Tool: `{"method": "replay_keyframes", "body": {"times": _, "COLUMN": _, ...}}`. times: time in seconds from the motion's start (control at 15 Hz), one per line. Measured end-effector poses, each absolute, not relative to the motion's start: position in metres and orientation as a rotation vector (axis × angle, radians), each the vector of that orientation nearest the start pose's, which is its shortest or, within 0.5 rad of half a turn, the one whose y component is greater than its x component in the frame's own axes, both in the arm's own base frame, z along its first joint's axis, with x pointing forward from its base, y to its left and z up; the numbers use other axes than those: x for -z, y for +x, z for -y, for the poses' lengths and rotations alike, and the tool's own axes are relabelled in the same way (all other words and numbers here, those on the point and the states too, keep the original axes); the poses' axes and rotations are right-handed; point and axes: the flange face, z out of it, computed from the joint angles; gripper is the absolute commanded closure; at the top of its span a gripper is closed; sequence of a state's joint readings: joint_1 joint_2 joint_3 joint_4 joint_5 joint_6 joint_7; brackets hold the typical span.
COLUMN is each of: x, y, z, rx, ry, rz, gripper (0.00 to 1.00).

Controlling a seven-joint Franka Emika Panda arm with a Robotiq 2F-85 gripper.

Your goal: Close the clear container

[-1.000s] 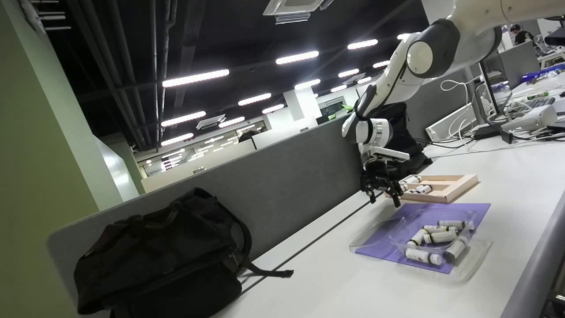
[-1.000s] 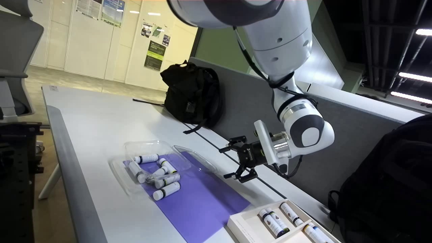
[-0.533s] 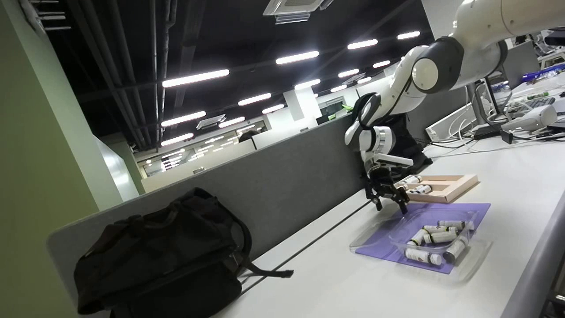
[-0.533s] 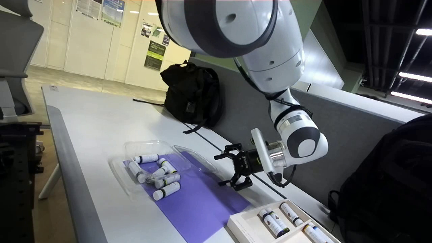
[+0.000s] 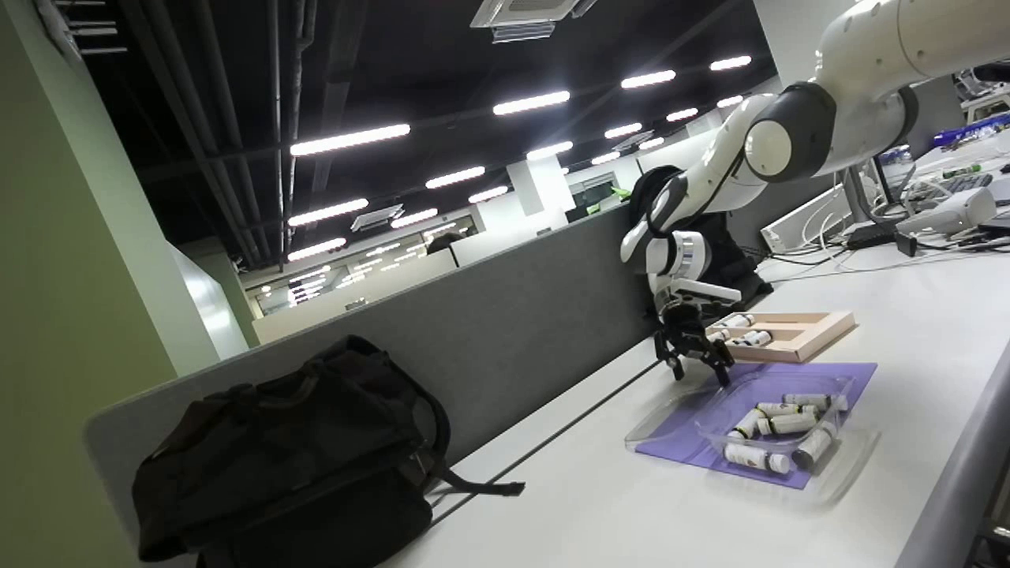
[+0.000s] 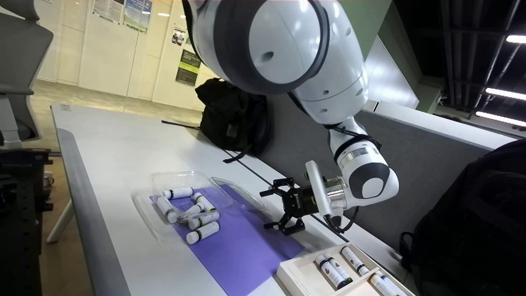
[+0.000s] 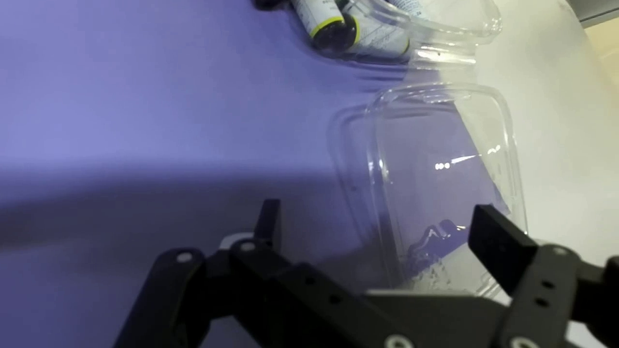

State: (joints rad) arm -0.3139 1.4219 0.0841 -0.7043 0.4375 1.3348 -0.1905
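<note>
The clear container (image 6: pixel 176 178) stands partly on the purple mat (image 6: pixel 246 263) and holds several white vials (image 5: pixel 789 424). Its transparent lid (image 6: pixel 240 195) lies folded out flat on the partition side; it also shows in the wrist view (image 7: pixel 440 150). Another clear flap (image 5: pixel 848 473) spreads out on the opposite side. My gripper (image 5: pixel 701 374) is open and empty, above and beside the lid's edge at the wooden tray's end. In the wrist view my open gripper (image 7: pixel 379 218) has one finger over the mat and one over the lid's near end. I see no contact with the lid.
A wooden tray (image 5: pixel 824 335) with vials stands beyond the mat, close to my gripper. A grey partition (image 5: pixel 513 315) runs along the table's back. A black backpack (image 5: pixel 292 457) leans there, and another black bag (image 6: pixel 472 230) is behind the arm.
My gripper has come down and moved a little towards the lid, mostly in the earlier half second. It has stayed open. The container and lid have not moved.
</note>
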Motion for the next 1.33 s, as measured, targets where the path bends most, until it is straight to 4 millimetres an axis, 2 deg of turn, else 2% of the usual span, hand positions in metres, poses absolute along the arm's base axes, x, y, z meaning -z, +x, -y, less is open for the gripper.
{"method": "replay_keyframes", "body": {"times": 0.73, "x": -0.043, "y": 0.684, "z": 0.124, "rx": -0.771, "ry": -2.22, "rz": -0.305, "gripper": 0.0}}
{"method": "replay_keyframes", "body": {"times": 1.33, "x": -0.038, "y": 0.689, "z": 0.121, "rx": -0.783, "ry": -2.165, "rz": -0.485, "gripper": 0.0}}
